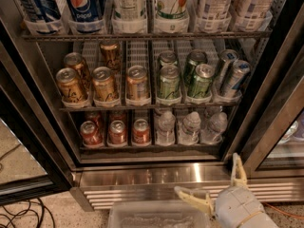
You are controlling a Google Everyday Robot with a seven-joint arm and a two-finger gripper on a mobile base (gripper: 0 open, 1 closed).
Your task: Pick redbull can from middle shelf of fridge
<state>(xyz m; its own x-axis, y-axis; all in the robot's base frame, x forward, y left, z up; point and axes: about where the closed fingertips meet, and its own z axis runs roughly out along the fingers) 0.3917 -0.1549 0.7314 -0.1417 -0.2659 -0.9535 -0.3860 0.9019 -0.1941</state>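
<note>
Middle shelf (138,51): wire rack with white lane dividers.
Left lanes: gold cans (104,82), upright.
Centre lanes: green cans (168,81).
Right lane: two redbull cans (234,77), one behind the other.
Gripper (205,173): low and near, below the shelf, fingers spread.
</note>
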